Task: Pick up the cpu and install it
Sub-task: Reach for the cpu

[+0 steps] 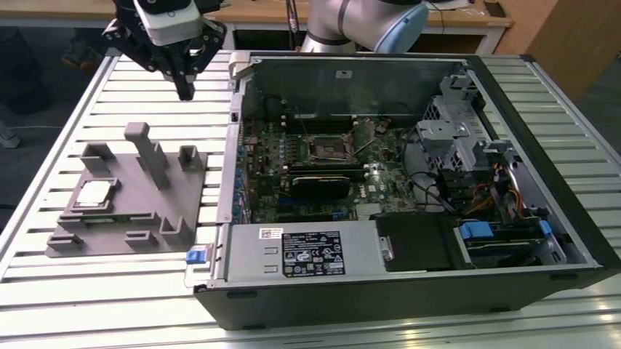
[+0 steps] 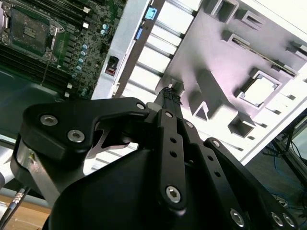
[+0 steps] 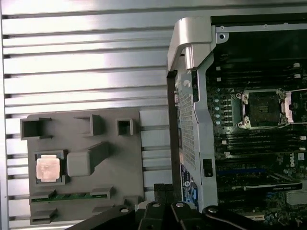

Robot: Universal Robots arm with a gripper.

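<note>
Gripper: fingers pressed together, nothing pinched. It hangs over the slotted table, approx. 11 o'clock in the exterior view.
Cpu: lies flat in a recess of the grey fixture, approx. 7 o'clock from the gripper, well apart.
PC case: open, at 3 o'clock of the fixture; the socket sits inside on the motherboard.

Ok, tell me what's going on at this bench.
A robot arm is working on getting the cpu into an open computer case. Its gripper hangs shut and empty above the slatted table, apart from the grey fixture. The cpu lies untouched in its recess on that fixture, and the motherboard's socket has no chip in it.
</note>
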